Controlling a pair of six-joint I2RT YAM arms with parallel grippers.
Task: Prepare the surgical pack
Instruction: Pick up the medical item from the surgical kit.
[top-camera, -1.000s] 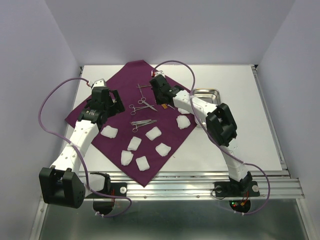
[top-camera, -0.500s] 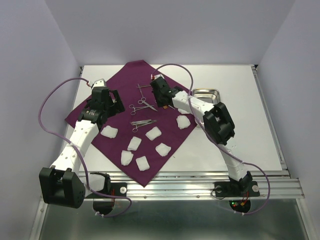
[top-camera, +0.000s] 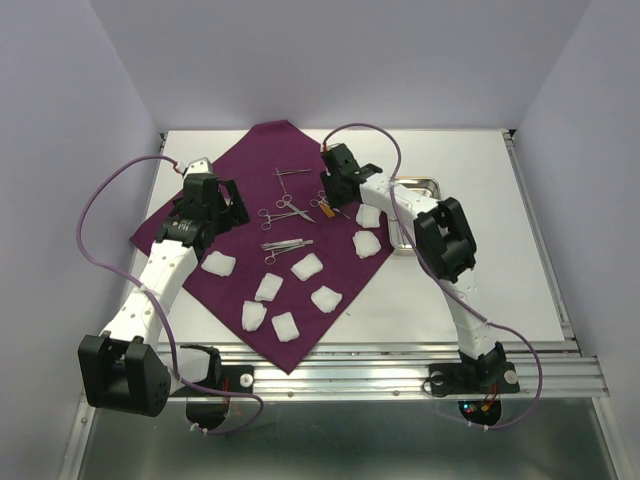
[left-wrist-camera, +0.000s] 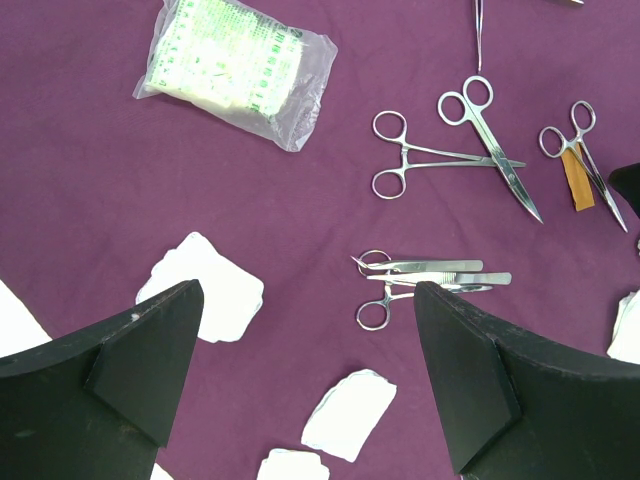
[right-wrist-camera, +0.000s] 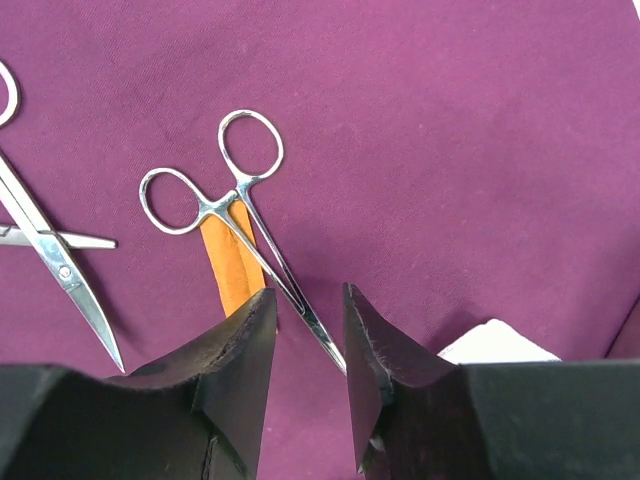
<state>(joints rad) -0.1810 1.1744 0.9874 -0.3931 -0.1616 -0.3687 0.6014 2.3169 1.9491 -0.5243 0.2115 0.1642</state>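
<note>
The surgical pack is a large maroon cloth (top-camera: 250, 160) spread across the table's left half, and it fills both wrist views (left-wrist-camera: 300, 200) (right-wrist-camera: 450, 120). My right gripper (right-wrist-camera: 308, 292) (top-camera: 333, 196) hovers low over its far part with a narrow gap between its jaws. A steel forceps (right-wrist-camera: 235, 195) lies flat on the cloth across an orange strip (right-wrist-camera: 232, 265); its tip runs into that gap, untouched by either finger. My left gripper (left-wrist-camera: 305, 290) (top-camera: 222, 203) stands wide open above the cloth, holding nothing.
More steel instruments lie on the cloth: scissors (left-wrist-camera: 490, 140), ring-handled forceps (left-wrist-camera: 420, 165), and a tweezers cluster (left-wrist-camera: 430, 270). Several white gauze pads (top-camera: 308, 266) and a bagged gauze packet (left-wrist-camera: 240, 70) also lie there. A steel tray (top-camera: 420, 181) sits behind the right arm.
My right gripper has parted its jaws and shifted right and back, leaving the forceps lying on the cloth. The left arm has not moved.
</note>
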